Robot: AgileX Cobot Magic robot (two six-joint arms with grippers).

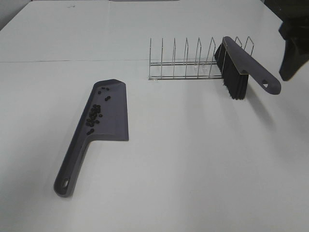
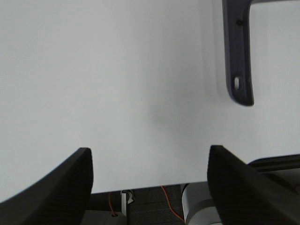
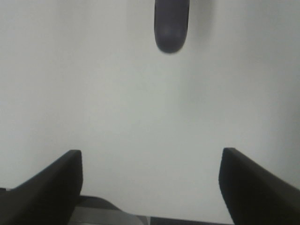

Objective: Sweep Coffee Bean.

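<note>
The grey-purple dustpan [image 1: 115, 121] lies flat on the white table, left of the middle, handle toward the front. Coffee beans [image 1: 94, 114] sit on its blade, clustered along the left rim. A dark brush [image 1: 235, 75] with a grey-purple handle [image 1: 263, 79] leans on a wire rack. My right gripper [image 1: 289, 63] hangs at the far right, just beyond the brush handle, whose tip [image 3: 171, 28] shows ahead of the open, empty right gripper [image 3: 151, 154]. My left gripper [image 2: 150, 154] is open and empty over bare table, with the dustpan handle [image 2: 238, 56] ahead of it to one side.
A wire dish rack [image 1: 186, 63] stands at the back centre-right and holds up the brush. The left wrist view shows the table's edge [image 2: 154, 186] with cables and hardware below it.
</note>
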